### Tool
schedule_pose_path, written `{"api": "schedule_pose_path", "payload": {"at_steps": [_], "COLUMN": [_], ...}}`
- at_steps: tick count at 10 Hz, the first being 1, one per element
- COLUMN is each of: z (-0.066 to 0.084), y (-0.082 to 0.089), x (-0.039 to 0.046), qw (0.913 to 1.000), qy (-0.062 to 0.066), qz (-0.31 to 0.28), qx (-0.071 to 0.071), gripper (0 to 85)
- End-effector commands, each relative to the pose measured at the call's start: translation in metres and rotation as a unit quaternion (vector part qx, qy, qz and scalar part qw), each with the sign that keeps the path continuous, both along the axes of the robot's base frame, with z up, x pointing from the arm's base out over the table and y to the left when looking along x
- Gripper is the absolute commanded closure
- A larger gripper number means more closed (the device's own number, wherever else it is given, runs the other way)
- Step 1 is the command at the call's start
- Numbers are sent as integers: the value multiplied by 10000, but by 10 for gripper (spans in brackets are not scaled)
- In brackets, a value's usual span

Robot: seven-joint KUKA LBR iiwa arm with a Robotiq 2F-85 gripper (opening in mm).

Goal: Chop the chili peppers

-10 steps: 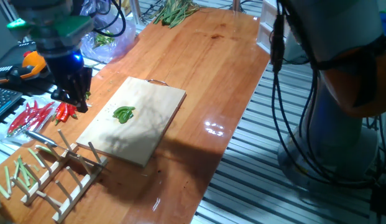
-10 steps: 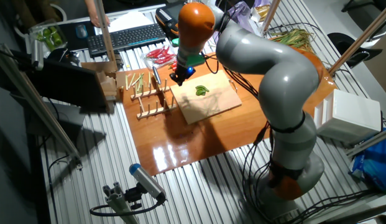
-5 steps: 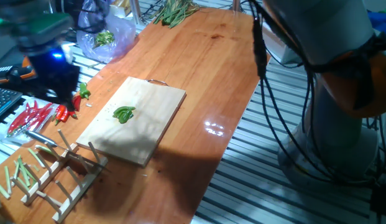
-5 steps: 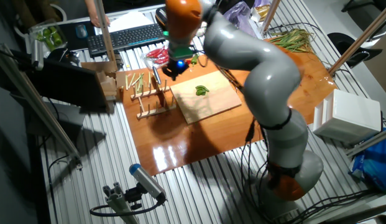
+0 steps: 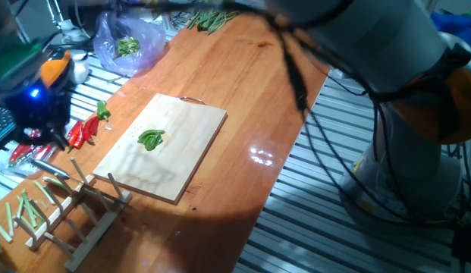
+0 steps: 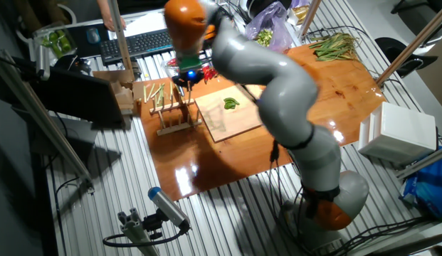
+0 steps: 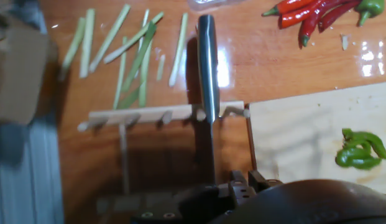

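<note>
Wooden table [image 5: 250, 83]: green chili [image 5: 151, 139] alone on board [image 5: 182, 163]; red chilies [image 5: 82, 133], rack [image 5: 76, 216] beside; tool grip unclear.

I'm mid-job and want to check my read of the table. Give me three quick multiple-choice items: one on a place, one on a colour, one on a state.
1. Where does the green chili lie?
A. In the plastic bag
B. On the cutting board
C. On the keyboard

2. What colour are the slender chilies on the table beside the board?
A. Red
B. Yellow
C. Purple

3. How is the knife placed?
A. Flat on the cutting board
B. Cutting into the green chili
C. Resting at the wooden rack, off the board

Answers:
1 B: the fixed views and the hand view all show it on the pale board.
2 A: the hand view shows red bodies with green stems.
3 C: in the hand view the knife crosses the rack's rail, left of the board's edge.
</note>
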State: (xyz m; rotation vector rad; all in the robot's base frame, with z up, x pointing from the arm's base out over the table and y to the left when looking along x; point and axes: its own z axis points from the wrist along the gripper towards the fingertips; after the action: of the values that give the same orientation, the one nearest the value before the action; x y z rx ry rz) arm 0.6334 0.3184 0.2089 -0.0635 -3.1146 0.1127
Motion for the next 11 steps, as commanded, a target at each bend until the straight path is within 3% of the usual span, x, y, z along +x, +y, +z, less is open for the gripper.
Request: {"api": "schedule_pose_path", "payload": {"at_steps": [1, 2, 3, 6, 8, 11], "z": [-140, -239, -311, -457, -582, -829], "y": [-17, 27, 116, 154, 208, 210], "x": [29, 59, 64, 45, 34, 24], "qw": [10000, 9995, 9992, 9987, 9981, 9984], "qy": [-28, -40, -116, -177, -302, -339], "qz": [-58, -280, -381, -461, -470, -431], "qx": [28, 122, -69, -91, -261, -144], "gripper": [680, 680, 510, 510, 510, 510]}}
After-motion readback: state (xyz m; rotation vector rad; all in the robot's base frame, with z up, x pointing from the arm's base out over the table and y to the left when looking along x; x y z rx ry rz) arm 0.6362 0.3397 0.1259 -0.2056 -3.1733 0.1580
